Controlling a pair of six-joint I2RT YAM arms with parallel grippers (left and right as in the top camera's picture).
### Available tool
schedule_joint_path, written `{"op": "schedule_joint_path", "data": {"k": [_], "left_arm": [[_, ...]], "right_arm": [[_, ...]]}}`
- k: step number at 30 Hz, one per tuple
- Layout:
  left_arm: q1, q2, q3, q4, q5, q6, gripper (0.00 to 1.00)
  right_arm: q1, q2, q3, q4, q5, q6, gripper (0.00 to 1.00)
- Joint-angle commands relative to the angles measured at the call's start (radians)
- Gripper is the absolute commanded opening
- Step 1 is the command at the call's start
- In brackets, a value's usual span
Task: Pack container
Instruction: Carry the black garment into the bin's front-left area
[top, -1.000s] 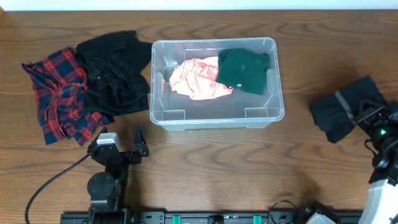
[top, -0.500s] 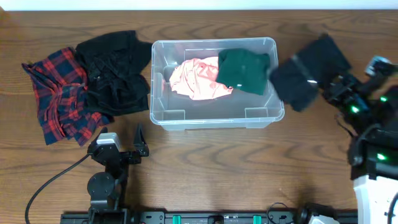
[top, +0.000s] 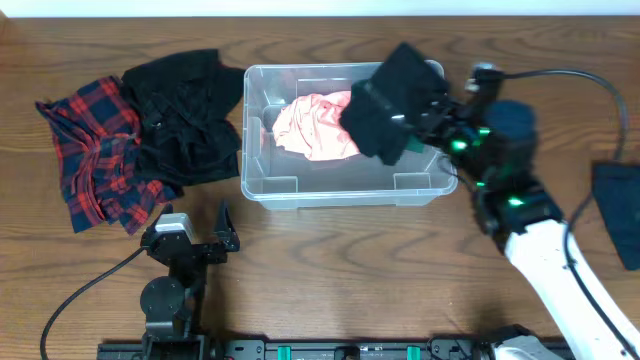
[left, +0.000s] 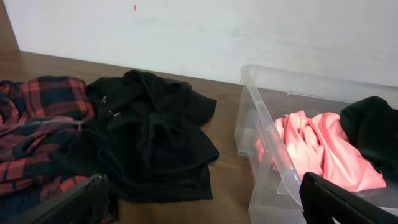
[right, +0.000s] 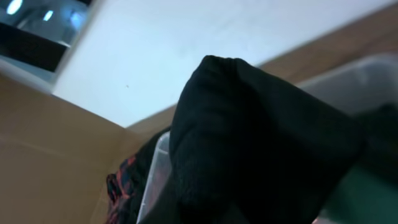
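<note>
Looking down on a wooden table (top: 350, 280), we see the container (top: 340, 188), a clear plastic bin, standing upright near the middle and toward the far edge. A pink garment (top: 315, 128) lies crumpled inside it, in the left half.

Above the bin's right half hangs the right gripper (top: 432, 122). Its fingers are pinched together on a black garment (top: 390, 100), which droops over the bin's far right corner and hides whatever lies beneath it there. From the right wrist we see that dark cloth filling the middle of the view, with the bin's pale rim behind it.

The left gripper (left: 202, 183) sits low near the front left of the table, close to the bin's near left corner. Its fingers (left: 336, 202) are spread wide and hold nothing.

Just beside the bin's left wall lies a black heap of clothing (top: 185, 115). Next to that, farther left, lies a red and navy plaid garment (top: 90, 150). Another dark garment (top: 620, 210) lies at the right edge of the table, well apart from the bin.
</note>
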Motion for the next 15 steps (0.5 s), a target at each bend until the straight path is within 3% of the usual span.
{"op": "schedule_joint_path", "data": {"k": [1,8,15], "left_arm": [[0.005,0.0,-0.016,-0.035,0.0,0.009,0.98],[0.005,0.0,-0.016,-0.035,0.0,0.009,0.98],[0.005,0.0,-0.016,-0.035,0.0,0.01,0.98]], "right_arm": [[0.121,0.054,0.06,0.015,0.228,0.133,0.01],[0.326,0.136,0.067,0.058,0.566,0.321,0.02],[0.417,0.269,0.067,0.13,0.623,0.498,0.02]]}}
